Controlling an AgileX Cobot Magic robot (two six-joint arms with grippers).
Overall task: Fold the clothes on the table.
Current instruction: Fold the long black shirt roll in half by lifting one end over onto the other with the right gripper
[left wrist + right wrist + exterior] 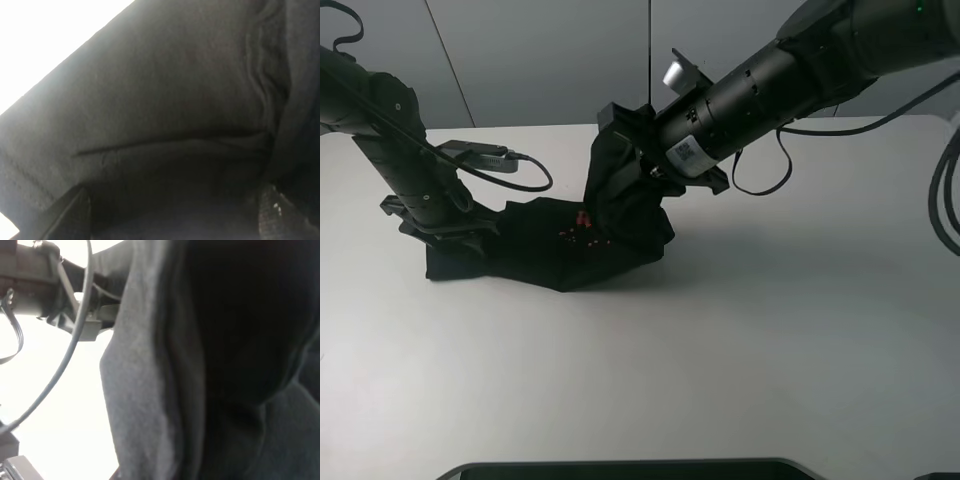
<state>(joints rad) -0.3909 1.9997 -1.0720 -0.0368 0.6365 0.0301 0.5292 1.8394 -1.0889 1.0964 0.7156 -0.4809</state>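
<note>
Upper centre, the right pincer [620, 125] grips the raised T-shirt [540, 255]. The left pincer [445, 226], released, rests on its left end

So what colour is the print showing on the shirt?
Red: small marks on the black shirt, best seen in the exterior high view.

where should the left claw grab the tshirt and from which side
Probably the T-shirt's flat end nearest the left arm, coming straight down from above. That end lies low and thin on the table, while the middle is bunched and hangs raised from the right claw.
</note>
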